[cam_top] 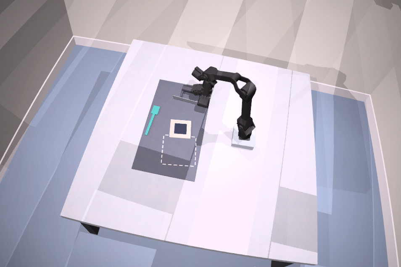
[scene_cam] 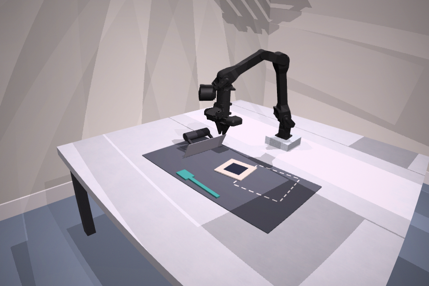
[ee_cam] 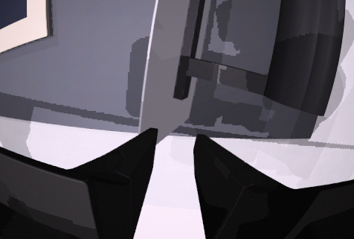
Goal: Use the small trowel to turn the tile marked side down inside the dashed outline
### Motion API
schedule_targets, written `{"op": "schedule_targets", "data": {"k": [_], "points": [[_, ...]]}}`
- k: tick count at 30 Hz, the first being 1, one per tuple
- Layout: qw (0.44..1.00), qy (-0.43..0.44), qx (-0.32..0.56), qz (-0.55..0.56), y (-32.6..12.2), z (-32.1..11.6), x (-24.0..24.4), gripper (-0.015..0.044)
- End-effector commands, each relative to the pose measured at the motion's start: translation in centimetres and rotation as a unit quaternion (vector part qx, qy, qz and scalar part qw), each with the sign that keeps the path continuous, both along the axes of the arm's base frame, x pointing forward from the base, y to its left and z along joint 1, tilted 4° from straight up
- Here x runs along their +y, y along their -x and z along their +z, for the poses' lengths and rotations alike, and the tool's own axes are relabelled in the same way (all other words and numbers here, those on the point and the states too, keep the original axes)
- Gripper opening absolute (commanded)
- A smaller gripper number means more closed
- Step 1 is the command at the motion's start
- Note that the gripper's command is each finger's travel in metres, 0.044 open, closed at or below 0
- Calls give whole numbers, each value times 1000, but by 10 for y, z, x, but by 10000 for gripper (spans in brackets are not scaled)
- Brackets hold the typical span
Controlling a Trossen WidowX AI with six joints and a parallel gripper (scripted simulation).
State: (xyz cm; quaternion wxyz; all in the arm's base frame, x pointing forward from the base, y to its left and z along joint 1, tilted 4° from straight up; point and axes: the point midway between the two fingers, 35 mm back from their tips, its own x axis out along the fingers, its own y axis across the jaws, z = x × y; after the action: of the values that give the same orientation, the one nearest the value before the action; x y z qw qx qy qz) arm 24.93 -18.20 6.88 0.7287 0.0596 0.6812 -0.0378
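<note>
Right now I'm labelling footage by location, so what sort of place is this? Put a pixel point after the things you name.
Probably a robotics test area: an arm (cam_top: 233, 75) (scene_cam: 244, 62) bolted on a table (cam_top: 226, 212) (scene_cam: 131, 185), beside a mat (cam_top: 145, 160) (scene_cam: 258, 218) with a dashed outline.

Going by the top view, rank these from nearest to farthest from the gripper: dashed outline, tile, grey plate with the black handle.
1. Grey plate: right beside the gripper, on its picture-left side.
2. Tile: mid-mat, below the plate in the picture.
3. Dashed outline: beyond the tile, toward the mat's lower end.
</note>
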Motion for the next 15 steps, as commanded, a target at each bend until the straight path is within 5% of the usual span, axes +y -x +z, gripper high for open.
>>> {"op": "schedule_targets", "data": {"k": [1, 15], "points": [[1000, -3, 0, 0, -1, 0, 10, 100], [1000, -3, 0, 0, -3, 1, 20, 100]]}}
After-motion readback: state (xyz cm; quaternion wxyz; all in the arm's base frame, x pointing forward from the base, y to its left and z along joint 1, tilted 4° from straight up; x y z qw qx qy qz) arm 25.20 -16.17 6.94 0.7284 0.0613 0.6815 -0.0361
